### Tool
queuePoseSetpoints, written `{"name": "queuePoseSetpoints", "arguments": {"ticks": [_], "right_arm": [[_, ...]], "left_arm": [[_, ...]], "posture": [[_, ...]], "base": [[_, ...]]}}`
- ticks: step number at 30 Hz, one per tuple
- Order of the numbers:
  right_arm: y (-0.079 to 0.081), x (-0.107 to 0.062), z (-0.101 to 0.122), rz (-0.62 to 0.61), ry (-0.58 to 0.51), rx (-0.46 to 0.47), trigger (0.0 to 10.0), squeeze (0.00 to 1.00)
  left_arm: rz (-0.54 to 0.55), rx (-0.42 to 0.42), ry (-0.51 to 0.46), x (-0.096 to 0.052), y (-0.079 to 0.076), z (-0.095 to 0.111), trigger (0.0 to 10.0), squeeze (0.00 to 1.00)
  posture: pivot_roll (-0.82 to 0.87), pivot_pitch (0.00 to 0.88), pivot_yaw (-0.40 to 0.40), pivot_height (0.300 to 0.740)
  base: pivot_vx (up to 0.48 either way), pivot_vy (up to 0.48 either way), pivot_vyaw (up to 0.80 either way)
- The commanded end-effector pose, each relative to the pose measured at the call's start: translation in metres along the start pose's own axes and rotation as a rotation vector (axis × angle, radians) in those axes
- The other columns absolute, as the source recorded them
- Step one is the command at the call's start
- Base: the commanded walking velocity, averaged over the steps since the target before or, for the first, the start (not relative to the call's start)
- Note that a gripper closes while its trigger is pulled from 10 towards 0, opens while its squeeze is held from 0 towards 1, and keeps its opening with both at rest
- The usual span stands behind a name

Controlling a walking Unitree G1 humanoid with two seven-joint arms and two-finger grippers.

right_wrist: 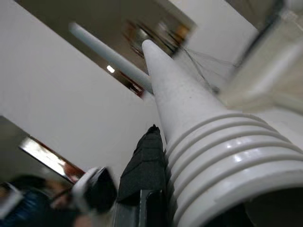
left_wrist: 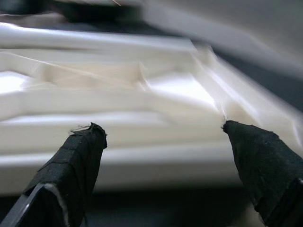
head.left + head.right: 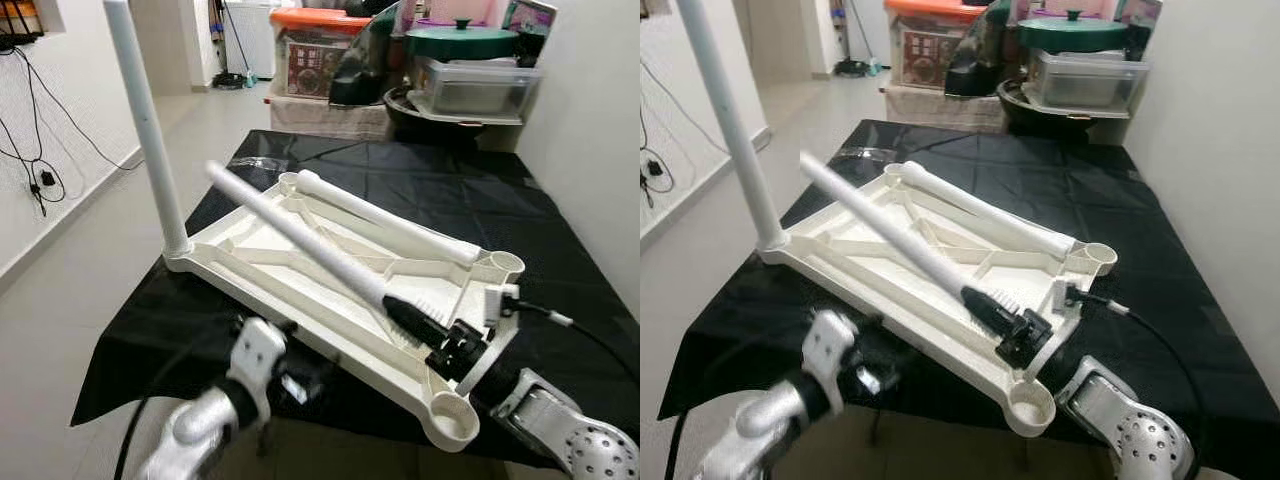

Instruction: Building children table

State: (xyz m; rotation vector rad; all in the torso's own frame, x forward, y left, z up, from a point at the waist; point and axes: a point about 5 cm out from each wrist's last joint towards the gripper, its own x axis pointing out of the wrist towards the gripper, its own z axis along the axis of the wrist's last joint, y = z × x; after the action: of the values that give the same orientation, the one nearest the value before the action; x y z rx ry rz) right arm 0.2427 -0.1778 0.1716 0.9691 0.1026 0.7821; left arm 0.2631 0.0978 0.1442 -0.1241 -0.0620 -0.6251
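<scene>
The right gripper point(image 3: 408, 318) is clamped on the threaded end of a white table leg point(image 3: 290, 232), which slants up over the upturned tabletop point(image 3: 330, 290). The left gripper point(image 2: 161, 142), fingers point(image 2: 75, 161) spread wide, hovers blurred just off the tabletop's near edge. A second leg point(image 3: 145, 120) stands upright in the left corner socket; a third leg point(image 3: 385, 218) lies along the far edge. All rest on a black cloth point(image 3: 560, 230).
</scene>
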Motion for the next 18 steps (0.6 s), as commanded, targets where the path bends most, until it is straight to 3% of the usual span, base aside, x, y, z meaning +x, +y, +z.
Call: {"name": "queuePoseSetpoints", "arguments": {"ticks": [1, 2, 3, 4, 11, 12, 18], "right_arm": [[0.009, -0.003, 0.003, 0.068, -0.027, -0.001, 0.0, 0.00], [0.009, -0.003, 0.003, 0.068, -0.027, -0.001, 0.0, 0.00], [0.011, -0.004, 0.000, 0.088, -0.016, 0.007, 0.0, 0.00], [0.013, -0.007, -0.003, 0.115, -0.006, 0.015, 0.0, 0.00], [0.005, -0.022, -0.007, 0.118, 0.023, 0.043, 0.0, 0.00], [0.002, -0.030, -0.009, 0.120, 0.041, 0.057, 0.0, 0.00], [0.004, -0.036, -0.011, 0.150, 0.059, 0.075, 0.0, 0.00]], "left_arm": [[0.042, -0.126, -0.030, 0.006, 0.009, 0.009, 10.0, 0.02], [0.042, -0.126, -0.030, 0.006, 0.009, 0.009, 10.0, 0.02], [0.045, -0.181, -0.064, 0.011, 0.012, 0.019, 10.0, 0.21], [0.038, -0.241, -0.102, 0.016, 0.016, 0.028, 10.0, 1.00], [-0.031, -0.365, -0.200, 0.023, 0.020, 0.057, 10.0, 1.00], [-0.062, -0.426, -0.216, 0.024, 0.021, 0.064, 10.0, 0.00], [-0.096, -0.486, -0.220, 0.025, 0.021, 0.072, 10.0, 0.00]], "posture": [[0.09, 0.000, -0.074, 0.740], [0.09, 0.000, -0.074, 0.740], [0.09, 0.000, -0.073, 0.740], [0.09, 0.000, -0.073, 0.740], [0.09, 0.000, -0.071, 0.740], [0.09, 0.000, -0.070, 0.740], [0.09, 0.000, -0.070, 0.740]], "base": [[0.000, 0.000, 0.00], [0.000, 0.000, 0.00], [0.000, 0.000, 0.00], [0.000, 0.000, 0.00], [0.000, 0.000, 0.00], [0.000, 0.000, 0.00], [0.000, 0.000, 0.00]]}}
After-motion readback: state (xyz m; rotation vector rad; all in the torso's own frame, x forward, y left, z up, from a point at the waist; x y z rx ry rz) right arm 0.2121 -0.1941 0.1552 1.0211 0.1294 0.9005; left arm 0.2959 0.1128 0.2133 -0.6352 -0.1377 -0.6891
